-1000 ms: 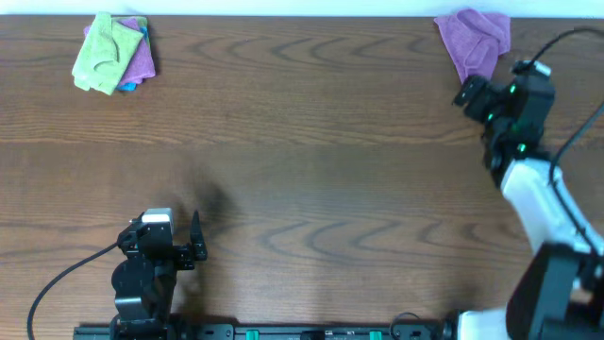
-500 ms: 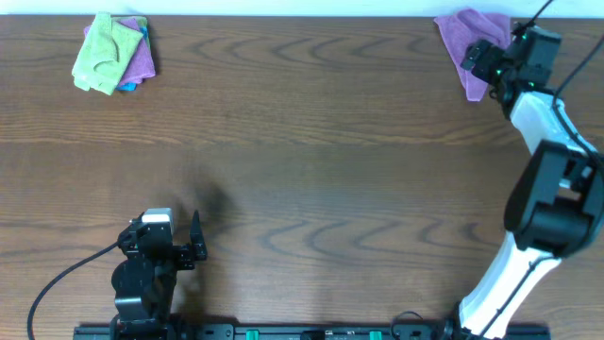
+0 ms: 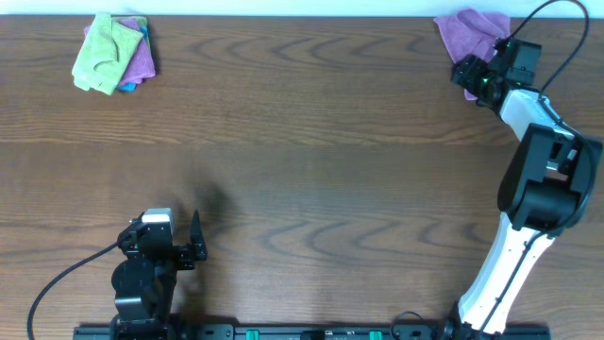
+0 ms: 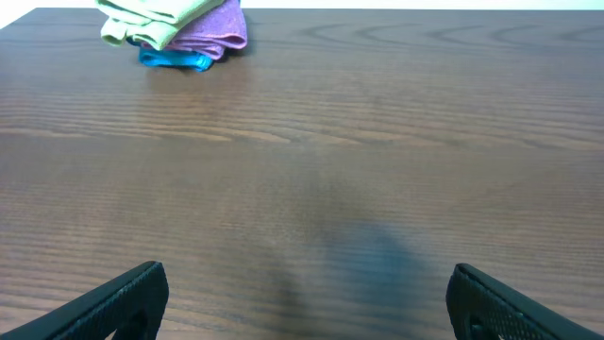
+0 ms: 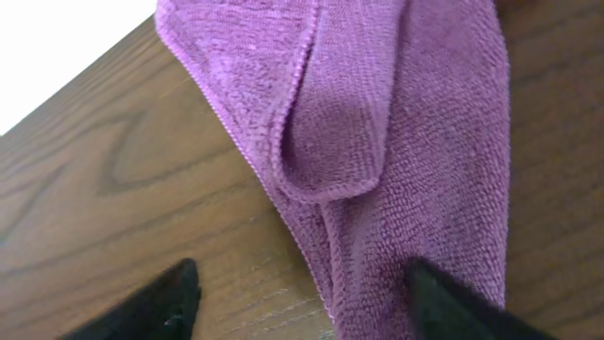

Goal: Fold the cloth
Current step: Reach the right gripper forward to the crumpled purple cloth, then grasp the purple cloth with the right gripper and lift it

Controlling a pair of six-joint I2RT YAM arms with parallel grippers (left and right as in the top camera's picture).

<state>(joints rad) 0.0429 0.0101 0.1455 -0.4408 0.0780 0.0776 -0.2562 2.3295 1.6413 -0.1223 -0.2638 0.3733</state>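
Note:
The purple cloth (image 3: pixel 464 31) lies crumpled at the table's far right corner; in the right wrist view (image 5: pixel 377 123) it shows a folded-over flap and a stitched edge. No white tag shows. My right gripper (image 3: pixel 469 74) is open and low over the cloth's near end: one fingertip is over bare wood to the cloth's left, the other over the cloth (image 5: pixel 321 307). My left gripper (image 3: pixel 195 241) is open and empty near the front left, fingers spread over bare wood (image 4: pixel 307 302).
A stack of a lime-green cloth (image 3: pixel 104 52), a pinkish-purple one (image 3: pixel 142 61) and a blue one lies at the far left corner, also in the left wrist view (image 4: pixel 179 24). The table's far edge (image 3: pixel 302 16) runs just behind both piles.
My right arm has swung from beside the cloth up to the far right corner, and its gripper now sits over the cloth's near end. The left arm has not moved.

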